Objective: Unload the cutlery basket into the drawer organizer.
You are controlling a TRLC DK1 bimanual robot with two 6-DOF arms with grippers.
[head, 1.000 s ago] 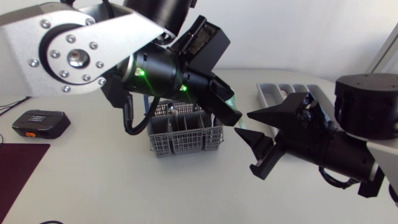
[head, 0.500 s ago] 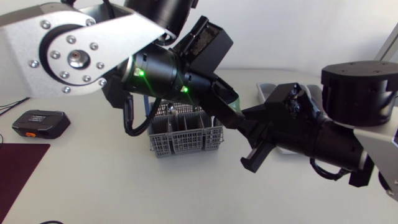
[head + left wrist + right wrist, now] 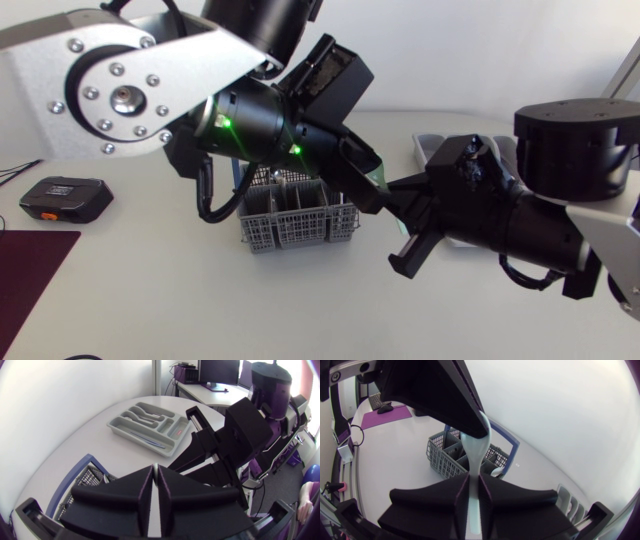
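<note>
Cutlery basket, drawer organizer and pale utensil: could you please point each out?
cutlery basket (image 3: 295, 228): head view, front mesh wall.
drawer organizer (image 3: 114, 426): left wrist view, corner rim.
pale utensil (image 3: 475, 454): right wrist view, bare handle.

One grey cutlery basket (image 3: 298, 218), one grey drawer organizer (image 3: 150, 427) and one pale utensil (image 3: 476, 455) are in sight. There are two grippers, the left gripper (image 3: 155, 472) and the right gripper (image 3: 474, 480). One black device (image 3: 65, 198) and one maroon mat (image 3: 30, 275) lie by the surface's (image 3: 150, 290) left edge.
</note>
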